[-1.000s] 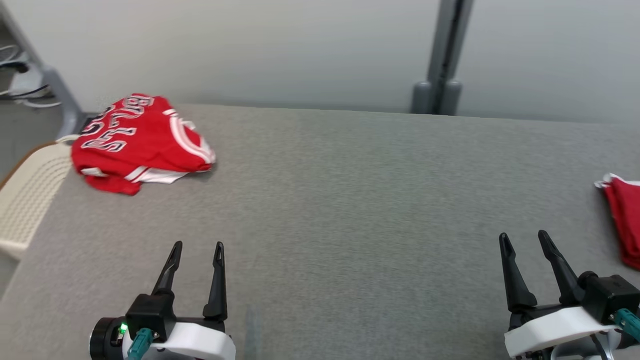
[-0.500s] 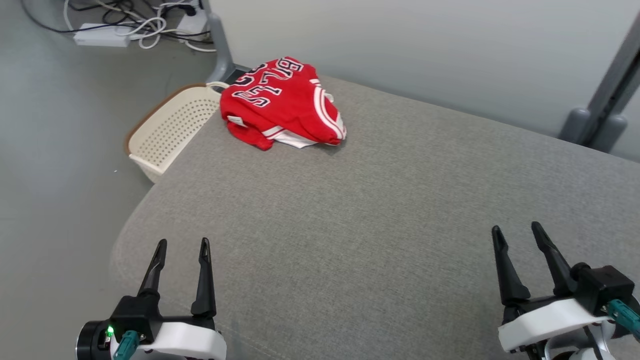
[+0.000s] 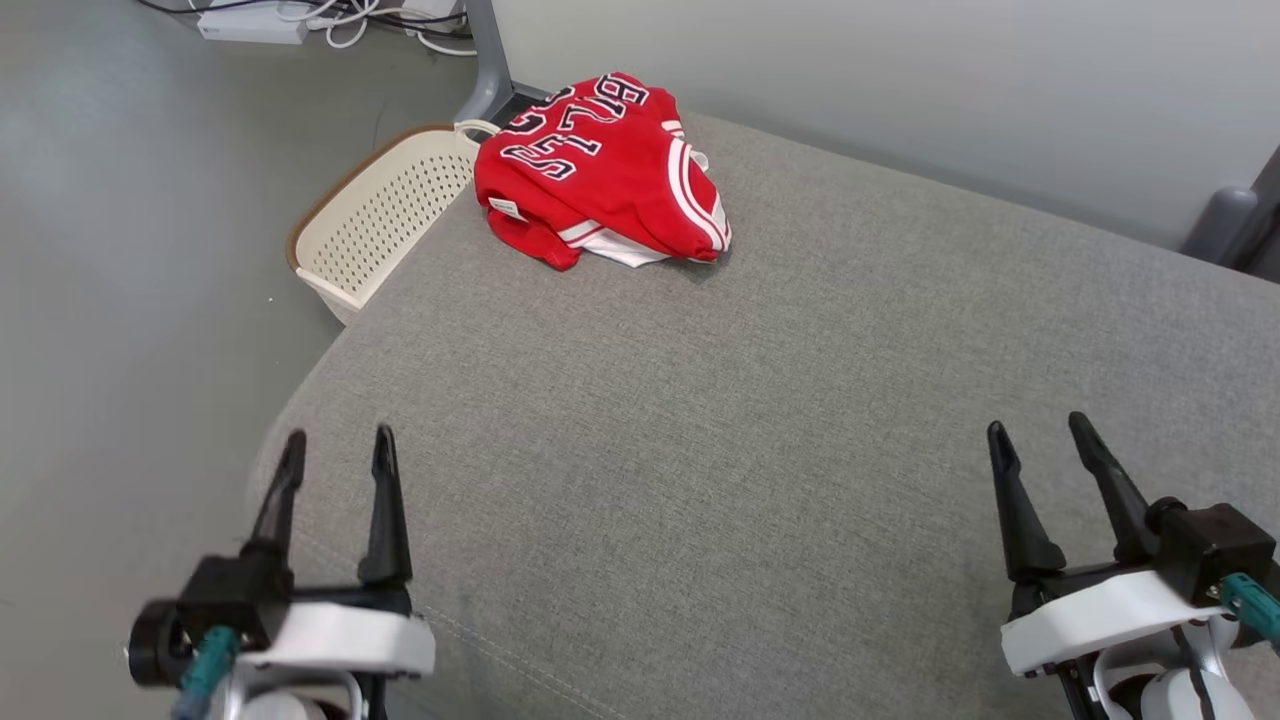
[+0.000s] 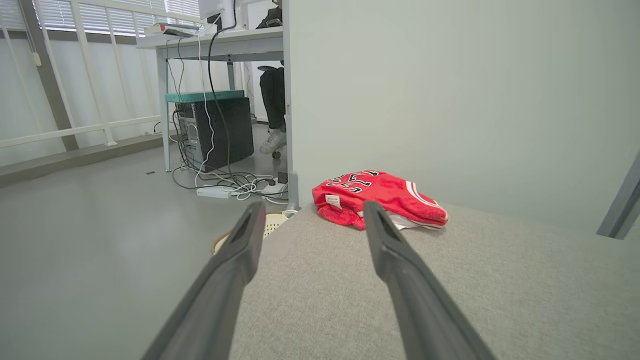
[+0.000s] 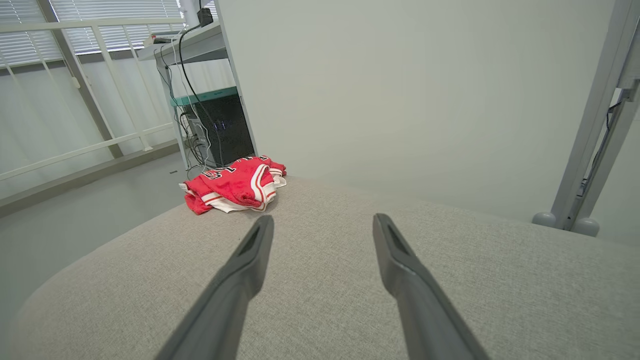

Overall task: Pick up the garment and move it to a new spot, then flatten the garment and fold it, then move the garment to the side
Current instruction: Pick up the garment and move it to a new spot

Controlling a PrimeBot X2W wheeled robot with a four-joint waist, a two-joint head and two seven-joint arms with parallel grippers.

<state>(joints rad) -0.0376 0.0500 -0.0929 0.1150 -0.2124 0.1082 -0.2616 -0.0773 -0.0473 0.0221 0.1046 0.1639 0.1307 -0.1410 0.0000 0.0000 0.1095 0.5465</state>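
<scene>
Your left gripper point(image 3: 338, 440): jaws spread wide, empty, over near-left corner of surface point(image 3: 750, 400). Basket point(image 3: 385, 215) beside far-left edge. Garment point(image 3: 600, 170), crumpled red jersey, on far-left corner, well apart from both grippers. Your right gripper point(image 3: 1037, 428): jaws wide, empty. Head swung left over last second; garment itself unmoved. Pickup not begun; long reach likely.

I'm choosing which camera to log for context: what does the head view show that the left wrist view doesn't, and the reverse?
Head view adds: the right gripper, fingers open, over the grey cushion.
Left wrist view adds: a desk, a computer tower beneath it, and a person's shoe.
Both share: the red jersey at the cushion's far corner, the cream basket beside it, the open left gripper, and floor cables.
</scene>
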